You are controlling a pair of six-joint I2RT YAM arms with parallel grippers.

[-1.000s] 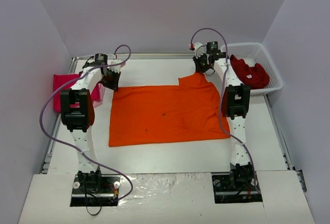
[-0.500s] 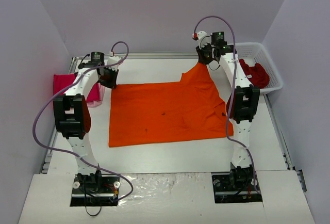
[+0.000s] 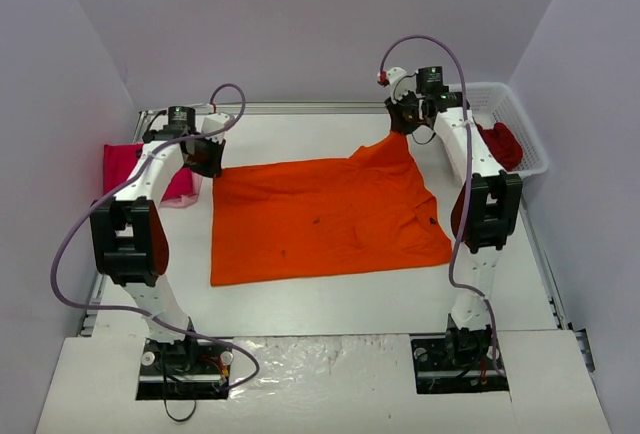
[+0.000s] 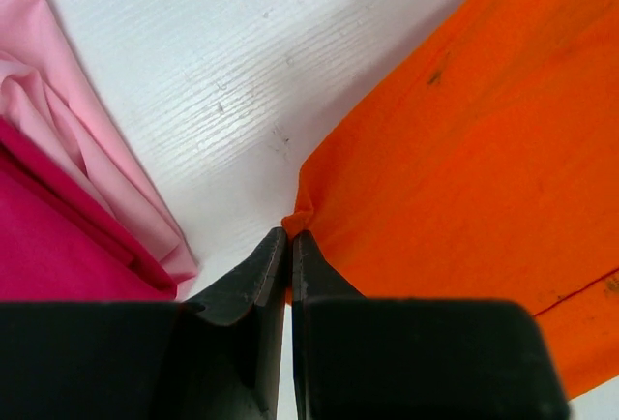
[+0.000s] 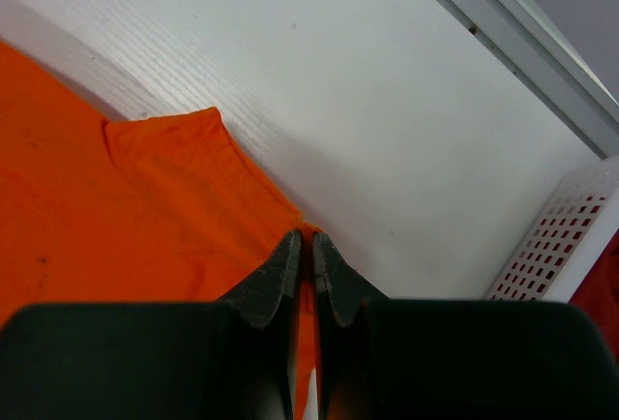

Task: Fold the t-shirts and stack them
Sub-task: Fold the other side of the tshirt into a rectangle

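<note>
The orange t-shirt (image 3: 320,219) lies spread across the middle of the table. My left gripper (image 3: 207,161) is shut on its far left corner (image 4: 302,209), low over the table. My right gripper (image 3: 403,126) is shut on its far right corner (image 5: 308,234) and lifts that corner so the cloth (image 5: 116,217) rises in a peak. A magenta-pink t-shirt (image 3: 125,164) and a pale pink t-shirt (image 3: 182,196) lie folded at the far left, also in the left wrist view (image 4: 58,246) (image 4: 77,139). Dark red t-shirts (image 3: 490,142) sit in the basket.
A white lattice basket (image 3: 520,119) stands at the far right; its wall shows in the right wrist view (image 5: 561,246). A metal rail (image 3: 290,108) runs along the table's far edge. Grey walls close in on the left, back and right.
Both grippers have moved up with the shirt's corners. The right gripper has risen and moved right, lifting its corner. The shirt's far edge has stretched out.
</note>
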